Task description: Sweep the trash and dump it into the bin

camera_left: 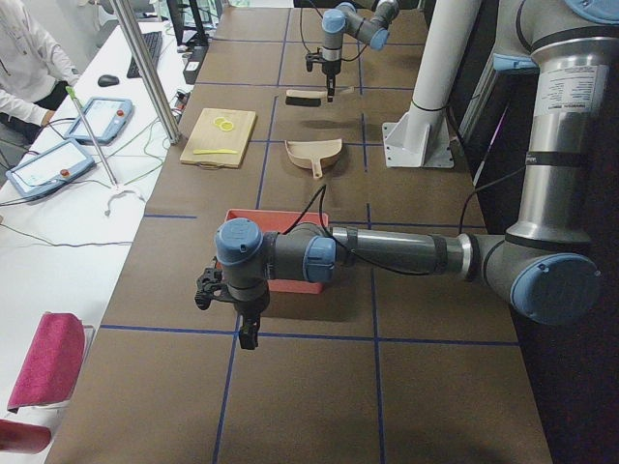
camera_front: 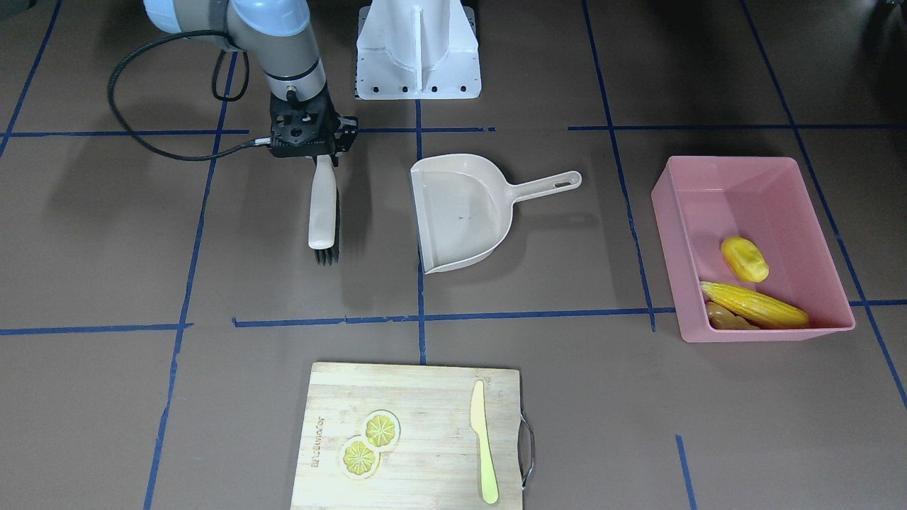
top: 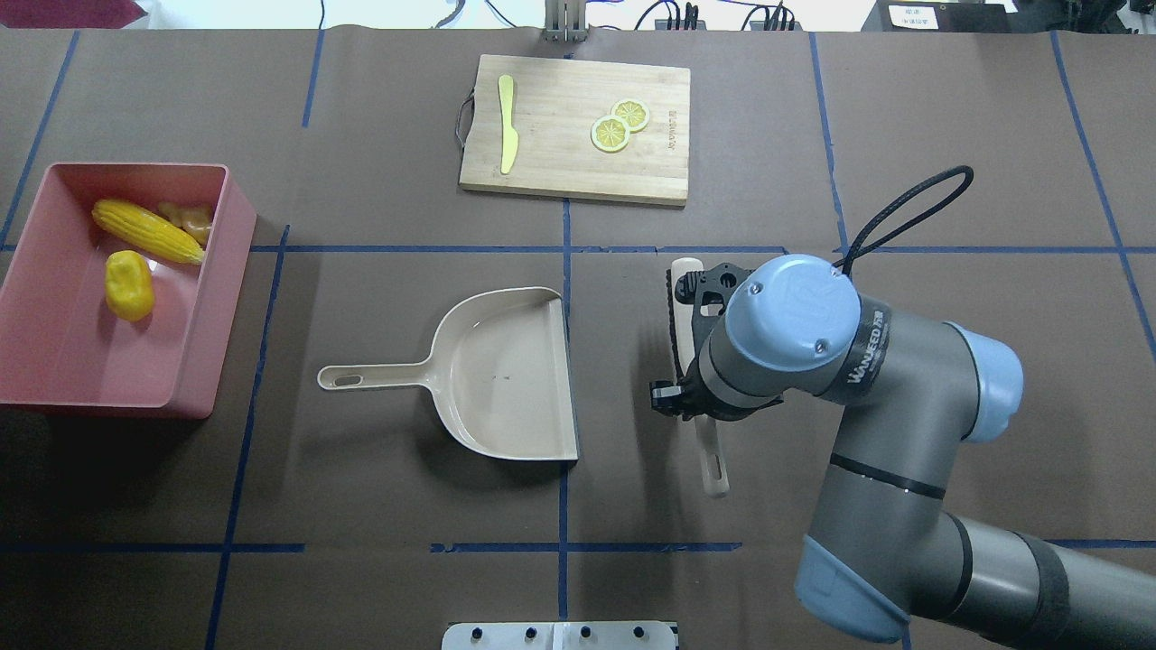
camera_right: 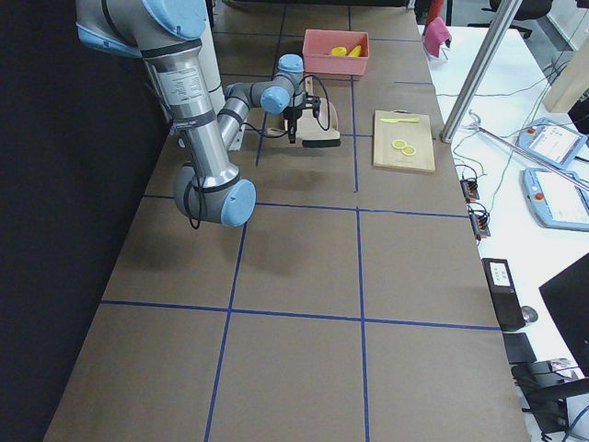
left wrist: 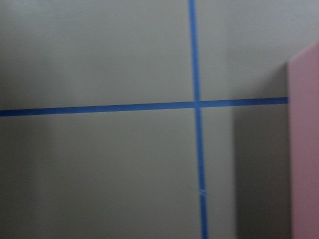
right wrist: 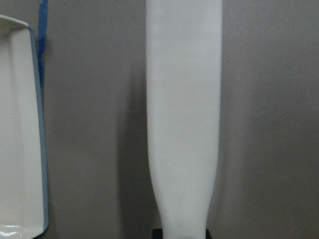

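The pink bin (camera_front: 751, 333) stands at the table's end on my left side. In it lie the yellow corn cob (camera_front: 755, 304), the lumpy yellow vegetable (camera_front: 744, 258) and the tan ginger root (camera_front: 726, 317). My right gripper (camera_front: 324, 161) is shut on the handle of a white brush (camera_front: 322, 209), which lies low over the table beside the empty beige dustpan (camera_front: 460, 212). The brush runs down the middle of the right wrist view (right wrist: 184, 124). My left gripper (camera_left: 247, 333) hangs over the table just outside the bin; I cannot tell if it is open or shut.
A wooden cutting board (camera_front: 425, 397) at the far edge carries two lemon slices (camera_front: 372, 443) and a pale green knife (camera_front: 483, 446). The white robot base (camera_front: 418, 49) stands behind the dustpan. The bin's wall shows in the left wrist view (left wrist: 304, 149).
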Controlling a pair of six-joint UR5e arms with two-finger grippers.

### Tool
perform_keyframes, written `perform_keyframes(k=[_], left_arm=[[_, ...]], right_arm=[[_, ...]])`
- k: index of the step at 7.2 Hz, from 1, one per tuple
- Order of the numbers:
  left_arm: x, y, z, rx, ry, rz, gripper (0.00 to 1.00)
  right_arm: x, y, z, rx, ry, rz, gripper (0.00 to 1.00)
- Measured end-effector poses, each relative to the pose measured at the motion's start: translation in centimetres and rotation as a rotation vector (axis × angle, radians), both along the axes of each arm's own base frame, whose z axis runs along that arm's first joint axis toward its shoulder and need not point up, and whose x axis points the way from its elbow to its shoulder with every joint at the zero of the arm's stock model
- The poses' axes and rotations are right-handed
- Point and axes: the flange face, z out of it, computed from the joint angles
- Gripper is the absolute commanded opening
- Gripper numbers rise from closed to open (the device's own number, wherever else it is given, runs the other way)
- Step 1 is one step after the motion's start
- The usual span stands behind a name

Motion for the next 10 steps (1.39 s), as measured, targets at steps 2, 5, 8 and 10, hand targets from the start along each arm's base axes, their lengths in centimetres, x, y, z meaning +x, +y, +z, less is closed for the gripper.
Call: perform_keyframes(k=[2,5,8,10], left_arm=[[0.6,1.6,0.4,0.055,0.084,0.072,1.00],[1.4,3.2,1.0,0.001,0.209,0.041,1.00],[1.5,3.0,0.9,0.002,0.167,0.047,1.00],[1.6,3.0,0.3,0.016,0.160,0.050,1.00]], right_arm=[[5.0,-3.8,3.5,0.016,0.019,-0.043,0.00],[15.5,-8.5,12.4,0.042,0.078,-0.106,0.00],[24.4,-7.5,21.1,-0.014,0.097,-0.108,0.00],[27.6,-3.9,28.8,-0.014,0.080,-0.091,0.00]])
